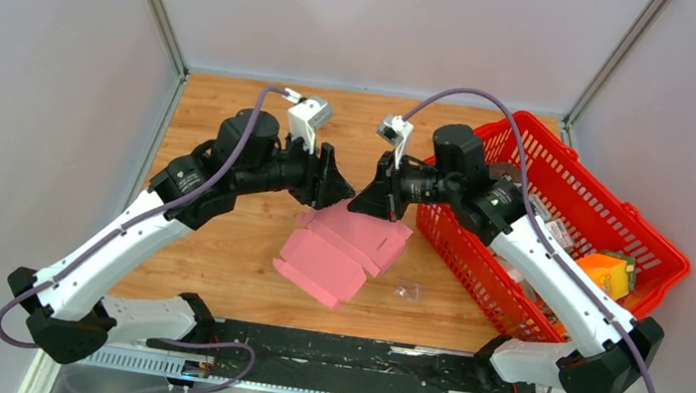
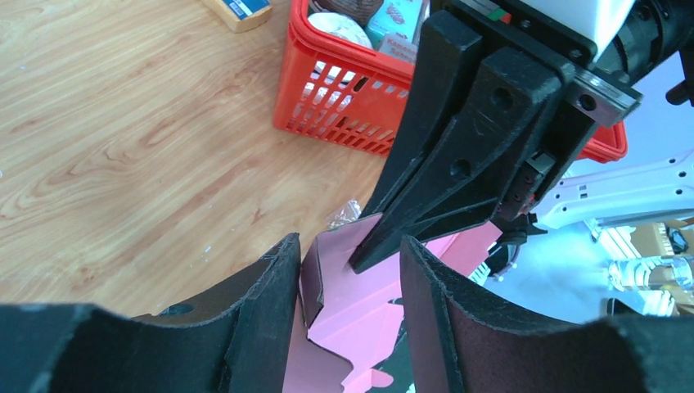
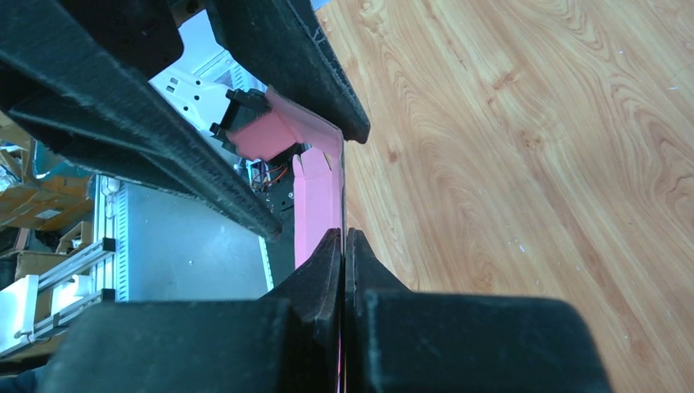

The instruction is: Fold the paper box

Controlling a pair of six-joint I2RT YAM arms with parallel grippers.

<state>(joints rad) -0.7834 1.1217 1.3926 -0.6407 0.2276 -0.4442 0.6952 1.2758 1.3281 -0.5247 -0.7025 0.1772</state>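
The paper box (image 1: 342, 251), a thin matte pink card blank with creases and die-cut tabs, hangs mid-frame above the wood-grain table (image 1: 218, 241); its long axis runs from lower left to upper right; its upper edge rises between the grippers; the right gripper (image 1: 371, 199), rough black fingers pressed together, pinches that edge; the left gripper (image 1: 331, 182) stands parted around a flap; a red plastic mesh basket (image 1: 454, 240) sits at the right.

The paper box's (image 1: 342, 251) far edge vanishes beneath the left gripper (image 1: 337, 193) and right gripper (image 1: 357, 204); the right arm (image 1: 555, 272) hides some of the basket's (image 1: 568, 163) goods; the small clear scrap (image 1: 407, 290) is too tiny to name.
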